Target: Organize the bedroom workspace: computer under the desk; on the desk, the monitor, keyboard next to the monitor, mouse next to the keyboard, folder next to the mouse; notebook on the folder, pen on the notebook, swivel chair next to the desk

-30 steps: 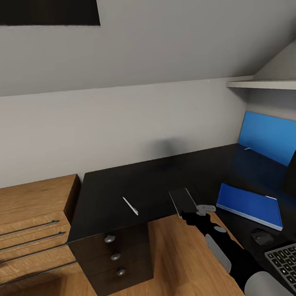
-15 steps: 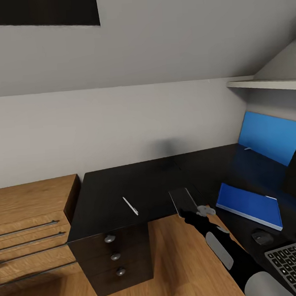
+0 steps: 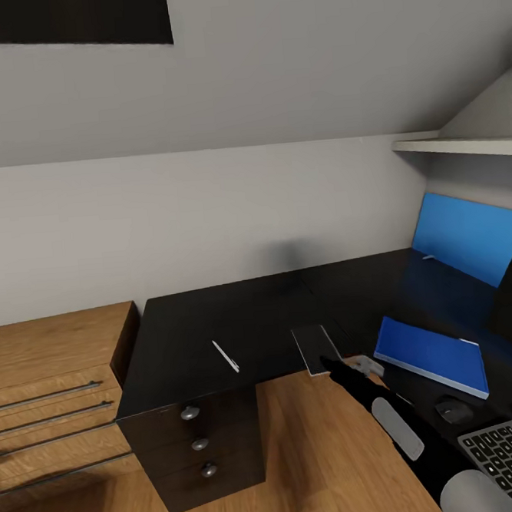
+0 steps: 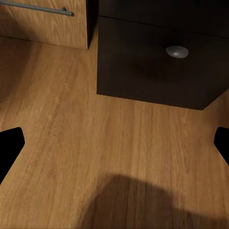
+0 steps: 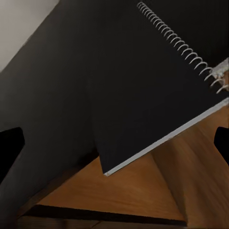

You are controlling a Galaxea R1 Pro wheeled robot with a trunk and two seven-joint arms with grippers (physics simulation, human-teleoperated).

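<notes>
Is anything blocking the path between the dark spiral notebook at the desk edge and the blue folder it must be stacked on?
Nothing visible: bare black desk lies between the dark spiral-bound notebook and the flat blue folder; the folder's top is bare.

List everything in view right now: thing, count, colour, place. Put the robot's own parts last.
desk: one, black, L-shaped, against the grey wall.
drawer unit: one, black with three round silver knobs, under the desk's left end.
dresser: one, light wood with long bar handles, left of the desk.
pen: one, silvery, lying on the desk near its front edge.
notebook: one, dark, spiral-bound, at the desk's front edge, partly overhanging.
folder: one, bright blue, flat on the desk's right wing.
mouse: one, dark grey, between folder and keyboard.
keyboard: one, dark grey, lower right on the desk.
shelf: one, pale, upper right wall.
right tool: one, black, at the notebook's near edge; jaws open.
left tool: one, black fingertips apart, above the wood floor.
</notes>
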